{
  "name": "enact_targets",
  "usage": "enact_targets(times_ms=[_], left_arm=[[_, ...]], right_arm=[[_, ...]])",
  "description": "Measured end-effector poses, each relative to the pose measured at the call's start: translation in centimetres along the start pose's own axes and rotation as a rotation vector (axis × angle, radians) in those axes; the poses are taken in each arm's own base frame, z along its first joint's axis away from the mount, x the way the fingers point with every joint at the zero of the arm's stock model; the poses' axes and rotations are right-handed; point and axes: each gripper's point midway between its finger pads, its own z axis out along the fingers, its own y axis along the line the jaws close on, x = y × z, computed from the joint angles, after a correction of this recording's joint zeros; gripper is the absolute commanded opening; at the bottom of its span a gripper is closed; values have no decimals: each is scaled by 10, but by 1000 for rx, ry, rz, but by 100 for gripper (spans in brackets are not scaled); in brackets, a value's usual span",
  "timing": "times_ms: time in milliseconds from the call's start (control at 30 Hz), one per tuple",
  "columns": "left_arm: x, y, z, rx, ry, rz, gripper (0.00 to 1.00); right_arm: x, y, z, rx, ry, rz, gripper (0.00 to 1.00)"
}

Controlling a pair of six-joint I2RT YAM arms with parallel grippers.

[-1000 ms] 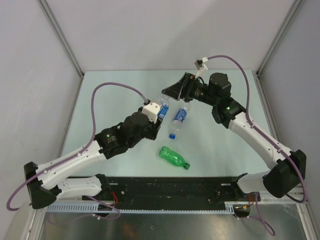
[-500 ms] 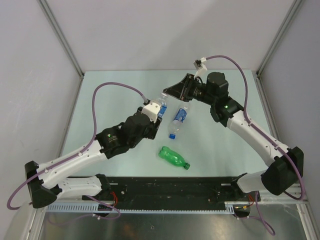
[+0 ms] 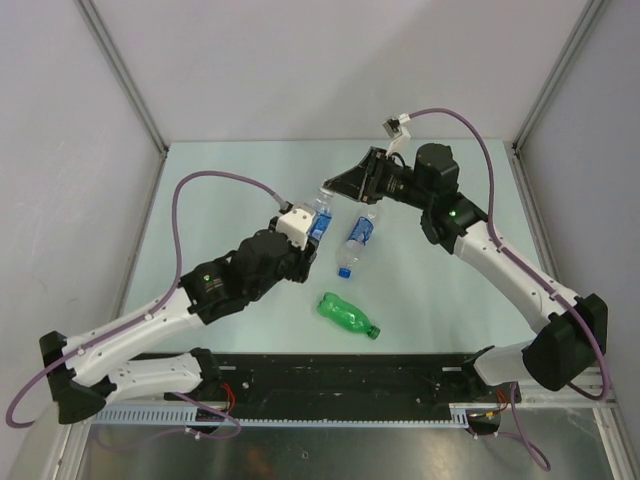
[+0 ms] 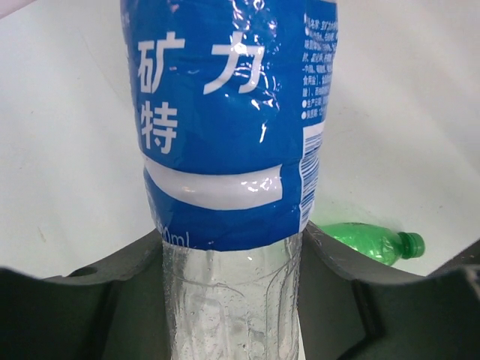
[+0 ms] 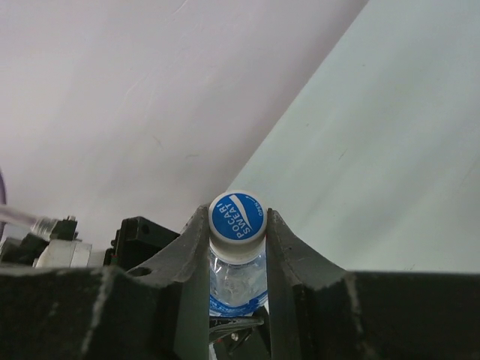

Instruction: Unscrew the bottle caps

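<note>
Near the centre of the overhead frame, the left end effector (image 3: 312,222) grips a clear bottle (image 3: 320,216) with a blue label, lifting it off the pale green worktop (image 3: 220,190). In the left wrist view its dark fingers (image 4: 131,274) press the bottle's clear body from both sides just below the label (image 4: 229,127), so this end effector is closed on the bottle. Just above and to the right, the right end effector (image 3: 329,191) meets the bottle's upper end. In the right wrist view its two fingers (image 5: 195,247) sit narrowly against both sides of the blue-topped cap (image 5: 237,215), which is seated on the bottle's neck and reads POCARI SWEAT.

Right of the held bottle, a second clear bottle (image 3: 357,236) with a blue label lies on the worktop, its neck pointing toward the lower edge of the frame. Below it, near the frame's middle, a green bottle (image 3: 343,312) lies on its side with its green cap (image 3: 375,332) on, pointing to the lower right. Neither lying bottle is touched by an arm.
</note>
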Motion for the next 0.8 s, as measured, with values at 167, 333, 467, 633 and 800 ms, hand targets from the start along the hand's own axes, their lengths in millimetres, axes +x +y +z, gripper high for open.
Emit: enact_targets(times_ms=[167,333,467,633,800], left_arm=[[-5,-12,-10,106,-71,-39,0],[-26,-33,-25,270,-175,-84,0],[-43,-54,-40,418,-246,-104,0],[-54,-80,-58,598,-289,-115,0],[-64,-109,-85,823,-350,-104,0]], right_arm=[[1,14,-6,-63,19,-45,0],[-10,46,-26,-194,-1,-119,0],[-17,74,-47,-327,-25,-190,0],[-17,113,-76,-503,-33,-315,0],[-10,148,-107,-649,-29,-452,0]])
